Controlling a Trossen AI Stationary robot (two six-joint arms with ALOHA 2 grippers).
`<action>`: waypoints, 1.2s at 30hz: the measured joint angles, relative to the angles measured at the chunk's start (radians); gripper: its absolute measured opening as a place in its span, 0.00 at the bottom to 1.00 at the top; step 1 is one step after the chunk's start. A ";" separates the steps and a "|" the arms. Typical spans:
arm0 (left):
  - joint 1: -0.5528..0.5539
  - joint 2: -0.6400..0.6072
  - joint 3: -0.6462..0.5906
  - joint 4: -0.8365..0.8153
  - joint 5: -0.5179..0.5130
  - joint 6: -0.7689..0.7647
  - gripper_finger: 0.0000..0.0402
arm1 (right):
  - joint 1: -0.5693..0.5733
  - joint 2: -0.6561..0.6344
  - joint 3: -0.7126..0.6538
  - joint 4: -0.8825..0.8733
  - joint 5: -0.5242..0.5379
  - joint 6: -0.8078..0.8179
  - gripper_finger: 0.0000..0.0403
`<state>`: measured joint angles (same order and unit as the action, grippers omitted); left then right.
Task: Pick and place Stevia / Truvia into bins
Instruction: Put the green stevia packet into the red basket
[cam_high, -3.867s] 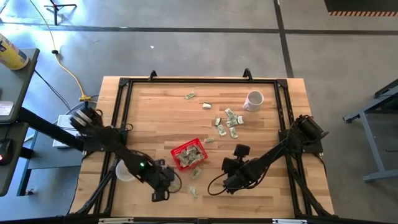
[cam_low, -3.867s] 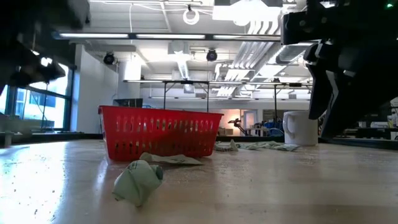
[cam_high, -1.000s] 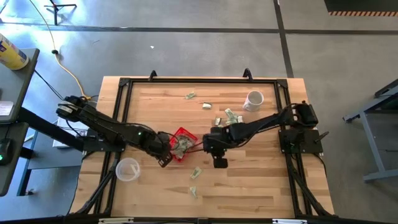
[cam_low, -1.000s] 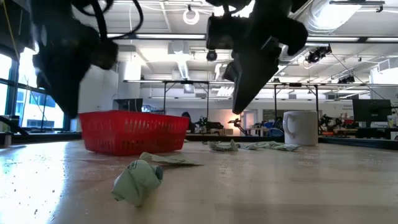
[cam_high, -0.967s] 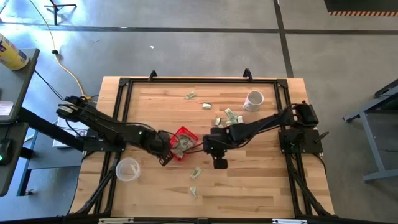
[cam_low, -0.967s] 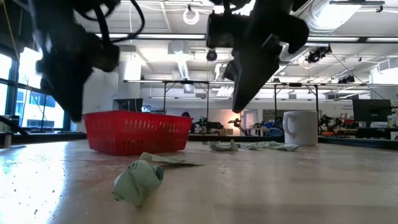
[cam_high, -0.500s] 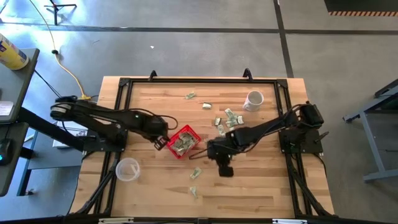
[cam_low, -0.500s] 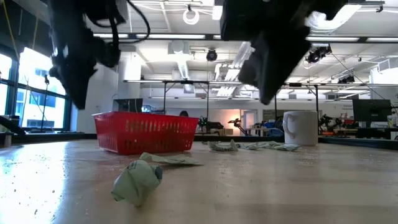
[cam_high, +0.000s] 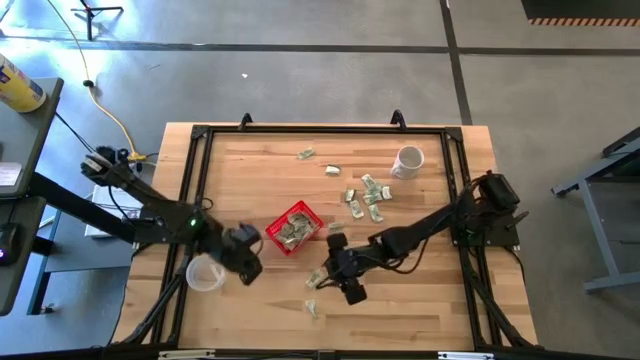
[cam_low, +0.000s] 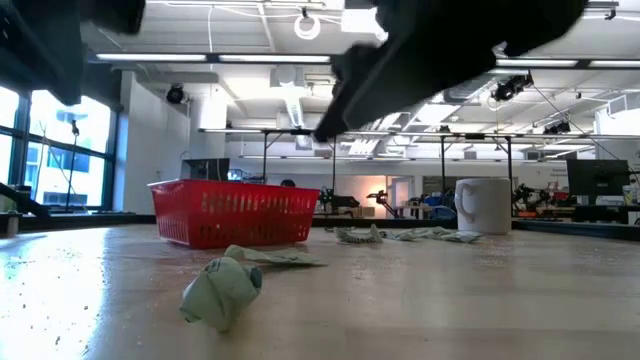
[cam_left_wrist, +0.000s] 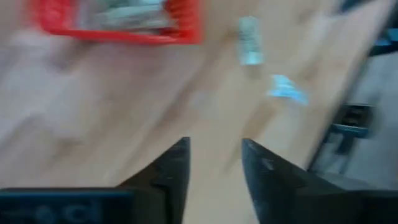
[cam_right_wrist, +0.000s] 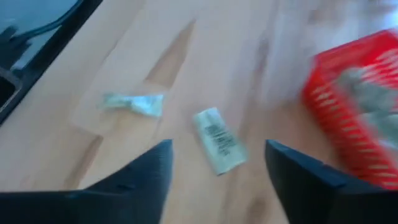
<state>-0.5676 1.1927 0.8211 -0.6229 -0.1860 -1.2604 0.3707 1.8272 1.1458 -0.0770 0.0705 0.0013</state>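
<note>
Right, your right gripper (cam_right_wrist: 214, 163) hangs jaws apart, empty, over a loose sachet (cam_right_wrist: 218, 148) just beside the red basket (cam_high: 293, 229). Left gripper (cam_left_wrist: 214, 163): open too, empty. Sachets look light, thin and floppy; pinch across the short edges, pressing flat to the table (cam_high: 420, 290).

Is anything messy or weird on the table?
Yes. Sachets lie scattered outside the red basket: a cluster near the white mug, two near the far edge, and two near the front, one crumpled. The clear cup looks fine.
</note>
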 joint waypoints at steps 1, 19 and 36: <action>-0.028 0.008 0.000 0.047 -0.020 -0.005 0.48 | -0.007 0.017 0.000 0.002 -0.037 0.005 0.66; -0.172 0.115 0.001 0.217 -0.138 -0.229 0.58 | -0.055 0.260 0.075 0.138 -0.111 -0.140 0.64; -0.173 0.339 0.001 0.546 -0.133 -0.067 0.42 | -0.102 0.176 0.106 -0.159 -0.229 0.108 0.06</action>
<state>-0.7406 1.5320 0.8225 -0.0766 -0.3188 -1.3275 0.2684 2.0030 1.2514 -0.2364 -0.1581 0.1095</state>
